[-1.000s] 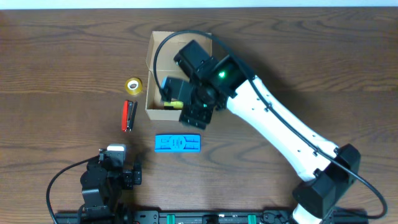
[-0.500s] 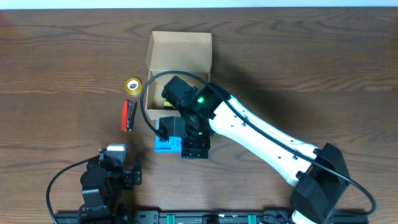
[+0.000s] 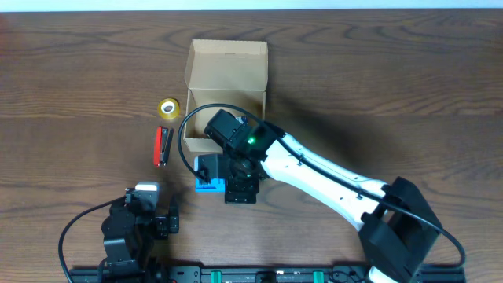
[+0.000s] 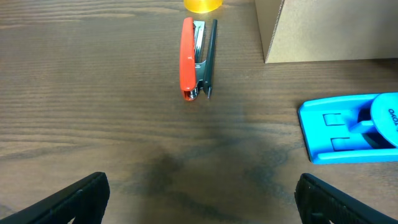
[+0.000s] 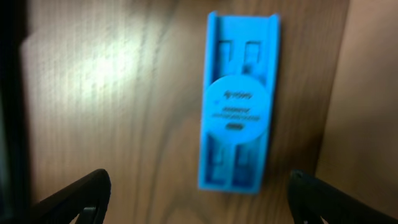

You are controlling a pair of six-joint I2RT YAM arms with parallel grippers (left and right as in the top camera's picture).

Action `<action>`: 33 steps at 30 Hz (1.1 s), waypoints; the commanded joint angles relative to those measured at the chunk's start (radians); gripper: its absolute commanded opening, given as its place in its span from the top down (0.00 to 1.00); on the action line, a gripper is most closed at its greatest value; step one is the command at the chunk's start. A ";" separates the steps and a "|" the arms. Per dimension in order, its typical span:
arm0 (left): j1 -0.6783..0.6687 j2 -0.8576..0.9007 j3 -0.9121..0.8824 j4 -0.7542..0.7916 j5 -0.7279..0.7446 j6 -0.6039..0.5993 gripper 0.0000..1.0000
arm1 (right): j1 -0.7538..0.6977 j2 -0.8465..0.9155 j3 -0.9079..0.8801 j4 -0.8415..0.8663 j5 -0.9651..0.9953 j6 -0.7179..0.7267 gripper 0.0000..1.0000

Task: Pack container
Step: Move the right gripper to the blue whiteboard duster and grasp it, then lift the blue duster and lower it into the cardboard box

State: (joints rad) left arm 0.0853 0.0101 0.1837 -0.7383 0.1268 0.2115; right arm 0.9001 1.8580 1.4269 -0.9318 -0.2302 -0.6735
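The tan cardboard container stands open at the back middle, its flap lid up; its front wall shows in the left wrist view and at the right edge of the right wrist view. My right gripper is open and empty, hovering over the flat blue rectangular item, which lies on the table in front of the box; in the overhead view only its left end shows under the arm. My left gripper is open and empty at the front left. The box's inside is partly hidden.
A red stapler lies left of the box, also in the left wrist view. A yellow tape roll sits behind it, its edge in the left wrist view. The blue item also shows at the right of the left wrist view.
My right arm has swung from over the box toward the front, and now sits above the blue item. The left arm has not moved.
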 commanded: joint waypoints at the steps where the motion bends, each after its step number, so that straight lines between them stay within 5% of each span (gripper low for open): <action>1: 0.006 -0.006 -0.009 -0.024 -0.007 0.013 0.05 | 0.011 0.017 -0.031 0.047 0.028 -0.007 0.11; 23: 0.006 -0.006 -0.009 -0.024 -0.007 0.013 0.05 | -0.012 0.218 -0.033 0.184 0.042 0.016 0.11; 29: 0.006 -0.006 -0.009 -0.024 -0.007 0.013 0.05 | -0.020 0.237 -0.033 0.170 0.037 0.046 0.23; 33: 0.006 -0.006 -0.009 -0.024 -0.007 0.013 0.05 | -0.020 0.237 -0.033 0.154 0.035 0.049 0.47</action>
State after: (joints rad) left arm 0.0853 0.0101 0.1837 -0.7387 0.1268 0.2111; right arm 0.8871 2.0712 1.3991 -0.7658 -0.1844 -0.6418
